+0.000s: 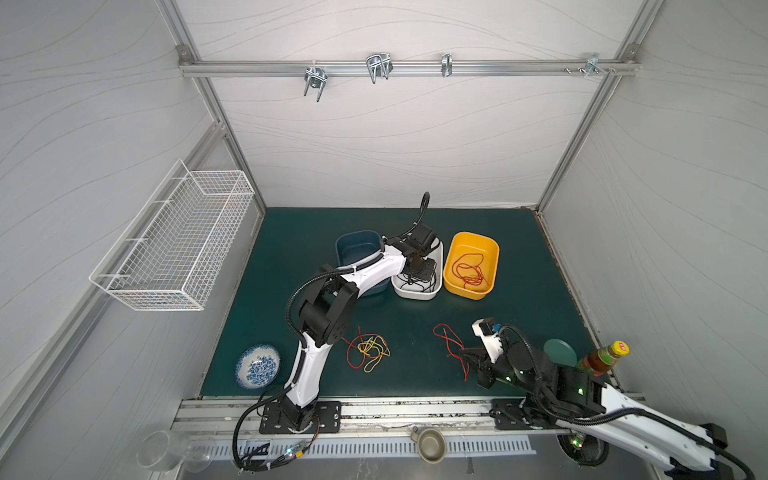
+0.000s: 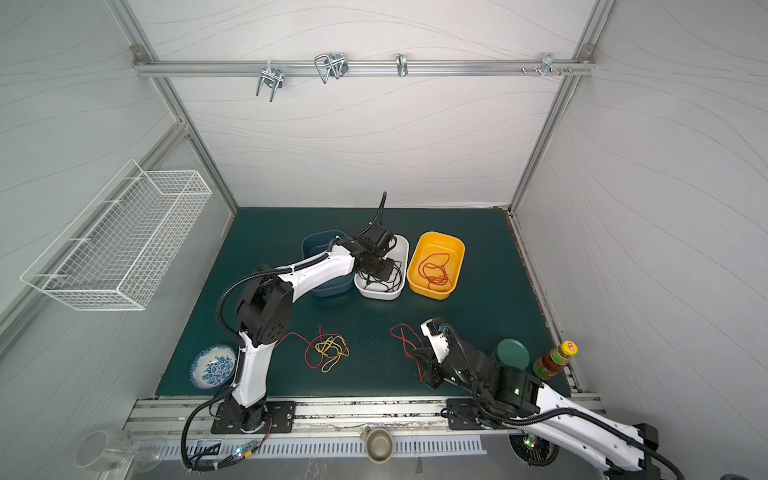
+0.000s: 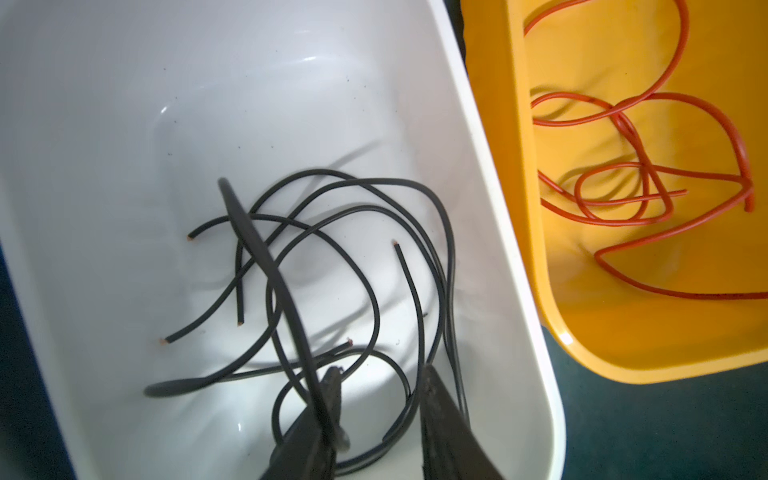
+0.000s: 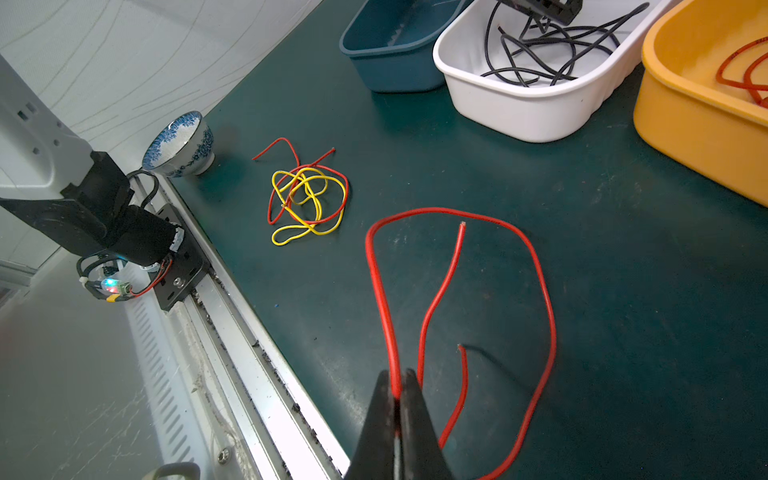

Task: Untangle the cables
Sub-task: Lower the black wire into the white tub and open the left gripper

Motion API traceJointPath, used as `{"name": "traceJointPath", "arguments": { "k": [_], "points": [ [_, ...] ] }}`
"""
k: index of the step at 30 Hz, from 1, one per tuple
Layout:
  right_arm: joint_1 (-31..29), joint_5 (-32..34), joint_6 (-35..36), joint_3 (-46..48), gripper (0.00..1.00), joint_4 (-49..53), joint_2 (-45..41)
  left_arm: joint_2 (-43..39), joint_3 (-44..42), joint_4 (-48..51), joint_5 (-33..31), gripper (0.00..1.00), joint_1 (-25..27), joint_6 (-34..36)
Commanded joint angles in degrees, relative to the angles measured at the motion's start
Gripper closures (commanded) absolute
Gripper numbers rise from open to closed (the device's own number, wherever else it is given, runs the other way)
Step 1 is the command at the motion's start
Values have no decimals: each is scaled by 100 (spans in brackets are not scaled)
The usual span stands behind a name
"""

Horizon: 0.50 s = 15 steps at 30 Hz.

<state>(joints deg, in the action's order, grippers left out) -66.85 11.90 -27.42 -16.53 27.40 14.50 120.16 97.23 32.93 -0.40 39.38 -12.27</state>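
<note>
Dark green matte surface [image 1: 415, 316] noted. We find the left pincer [image 3: 380, 374], arm stretched forward, jaws apart over a glossy white tub [image 3: 490, 187] of thin black cables [image 3: 266, 257]. We record the right pincer [image 4: 397, 382], arm low, clamped on a red cable [image 4: 547, 291]; a red-yellow tangle [image 4: 307, 195] lies nearby.

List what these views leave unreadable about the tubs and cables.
- Blue tub floor: the left arm covers much of it in both top views; the right wrist view's edge crops it, so contents unknown.
- Blurred black cable at the left end effector: left wrist view, resting on a finger or falling, unclear.
- Red cable in the right end effector: right wrist view's bottom edge cuts its loop.
</note>
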Motion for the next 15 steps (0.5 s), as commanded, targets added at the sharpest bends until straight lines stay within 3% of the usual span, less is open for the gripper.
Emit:
{"name": "traceJointPath", "arguments": {
  "k": [1, 10, 15],
  "points": [
    [-36, 97, 63, 45, 100, -143, -61, -104, 383, 146, -14, 63, -19, 23],
    [-51, 106, 61, 45, 100, -142, -61, -171, 951, 453, 18, 51, -9, 98],
    [-47, 112, 56, 54, 100, -143, -76, -92, 1279, 738, -335, 49, 44, 237]
  ]
}}
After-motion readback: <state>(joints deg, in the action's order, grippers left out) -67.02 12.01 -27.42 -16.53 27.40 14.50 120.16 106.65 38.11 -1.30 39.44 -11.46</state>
